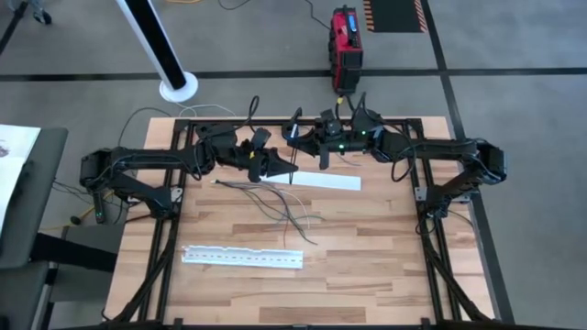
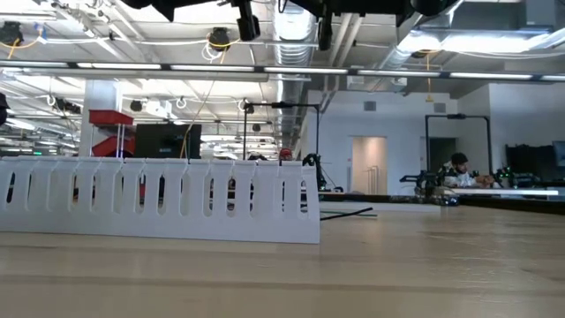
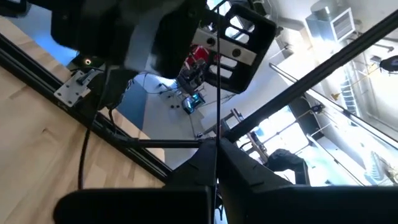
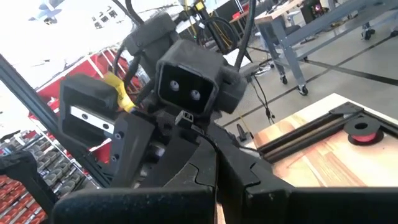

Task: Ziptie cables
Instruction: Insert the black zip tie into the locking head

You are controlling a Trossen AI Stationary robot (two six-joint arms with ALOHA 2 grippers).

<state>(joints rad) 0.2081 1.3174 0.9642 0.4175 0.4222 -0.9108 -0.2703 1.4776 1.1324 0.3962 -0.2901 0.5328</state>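
Observation:
The cables (image 1: 280, 206) lie in a loose, straggly bunch on the wooden table, and no gripper touches them. Above the table's far middle my two grippers face each other. My left gripper (image 1: 278, 167) (image 3: 217, 186) is shut on a thin black ziptie (image 3: 218, 93) that runs on toward the right arm. My right gripper (image 1: 310, 145) (image 4: 216, 180) is shut too, and a thin dark strip (image 4: 205, 138) leads in between its fingers. In the low view both grippers hang at the top, clear of the table. My left gripper pinches the black ziptie (image 3: 217, 163) between its two fingertips, fingers lying along it. The tie stands straight out of the fingers, lifted clear of the table. My right gripper closes on a thin dark strip (image 4: 213, 149) at its fingertips, held in the air; whether it is the same tie's other end I cannot tell.
One long plain white strip (image 1: 326, 180) lies near the far middle under the grippers, a perforated one near the front left, filling the low view (image 2: 159, 201). A black frame (image 1: 422, 197) borders the table. A red case (image 1: 346, 41) stands beyond the far edge.

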